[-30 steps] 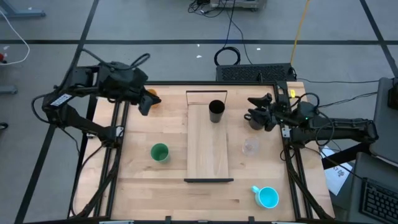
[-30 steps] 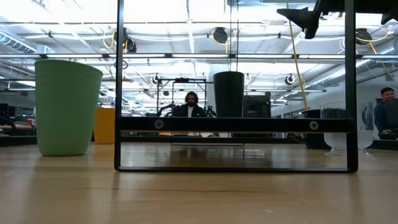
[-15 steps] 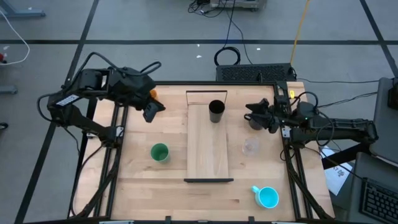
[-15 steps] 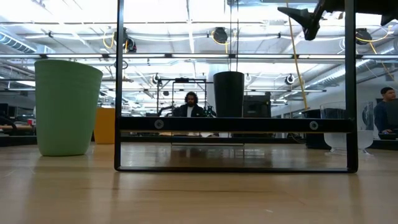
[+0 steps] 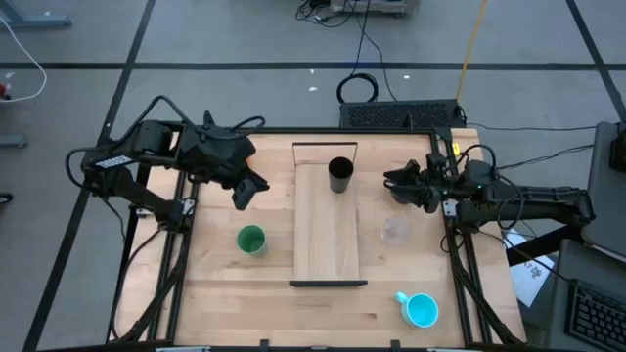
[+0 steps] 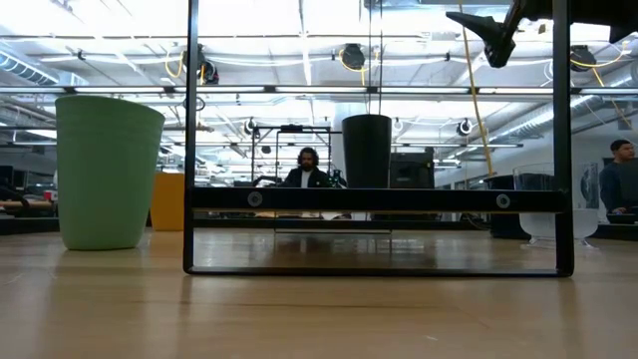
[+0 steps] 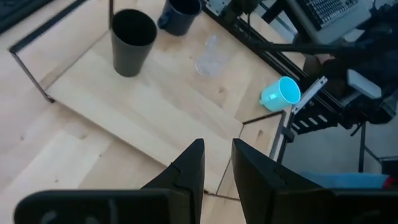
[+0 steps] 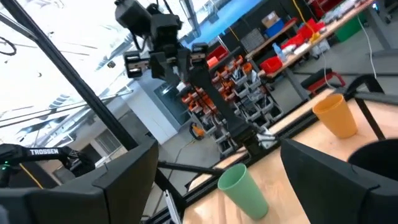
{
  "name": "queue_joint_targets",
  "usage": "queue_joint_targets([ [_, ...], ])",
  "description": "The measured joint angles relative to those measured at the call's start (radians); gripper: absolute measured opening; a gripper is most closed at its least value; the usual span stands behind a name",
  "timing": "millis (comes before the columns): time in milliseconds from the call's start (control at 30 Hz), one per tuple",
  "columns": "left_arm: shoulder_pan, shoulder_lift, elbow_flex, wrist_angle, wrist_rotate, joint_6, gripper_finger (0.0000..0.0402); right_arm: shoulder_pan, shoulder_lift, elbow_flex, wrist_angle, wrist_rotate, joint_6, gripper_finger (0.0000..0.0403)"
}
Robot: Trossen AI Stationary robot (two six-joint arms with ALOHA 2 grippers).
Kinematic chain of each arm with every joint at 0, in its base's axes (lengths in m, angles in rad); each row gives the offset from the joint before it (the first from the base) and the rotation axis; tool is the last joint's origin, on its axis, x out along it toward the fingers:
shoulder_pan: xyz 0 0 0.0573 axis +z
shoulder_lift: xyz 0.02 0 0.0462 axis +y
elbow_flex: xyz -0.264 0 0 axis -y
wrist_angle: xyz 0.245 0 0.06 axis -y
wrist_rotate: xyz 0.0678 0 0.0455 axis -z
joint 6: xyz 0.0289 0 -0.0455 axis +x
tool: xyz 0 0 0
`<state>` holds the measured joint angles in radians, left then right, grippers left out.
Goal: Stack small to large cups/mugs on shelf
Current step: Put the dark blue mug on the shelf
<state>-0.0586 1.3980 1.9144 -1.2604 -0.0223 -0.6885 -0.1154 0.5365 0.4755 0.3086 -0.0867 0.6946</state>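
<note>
Wooden tabletop [image 5: 215,293], green cup [image 5: 251,240] near narrowly parted empty left gripper [image 5: 245,193], right gripper [image 5: 396,179] spread.

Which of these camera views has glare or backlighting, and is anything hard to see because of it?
Low view: bright ceiling lights behind leave the tall black cup on the light-wood shelf a dark silhouette. Right wrist view: the upper left of the background is washed out white, though the green cup and orange cup read clearly. High view: evenly lit; the small clear cup shows faintly.

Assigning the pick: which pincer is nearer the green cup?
Left. The left pincer hangs just beyond the green cup, empty. The right pincer is across the shelf, above the dark mug.
</note>
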Motion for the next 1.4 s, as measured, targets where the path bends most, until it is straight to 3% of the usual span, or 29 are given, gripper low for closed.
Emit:
queue_joint_targets([
  [400,-0.057,0.021,0.000,0.009,-0.062,-0.028,0.0081,0.000,0.000,0.000,-0.060,-0.021,-0.054,0.0331],
  [633,-0.057,0.033,0.000,0.034,-0.071,0.002,0.0081,-0.013,0.000,0.004,-0.079,0.038,-0.187,0.0331],
  [967,-0.056,0.039,0.000,0.038,-0.091,0.008,0.0081,-0.099,0.009,0.141,-0.748,0.086,-0.351,0.0331],
  [1400,-0.056,0.040,0.000,0.049,-0.136,0.013,0.0081,-0.240,0.060,0.288,-1.180,0.095,-0.489,0.0331],
])
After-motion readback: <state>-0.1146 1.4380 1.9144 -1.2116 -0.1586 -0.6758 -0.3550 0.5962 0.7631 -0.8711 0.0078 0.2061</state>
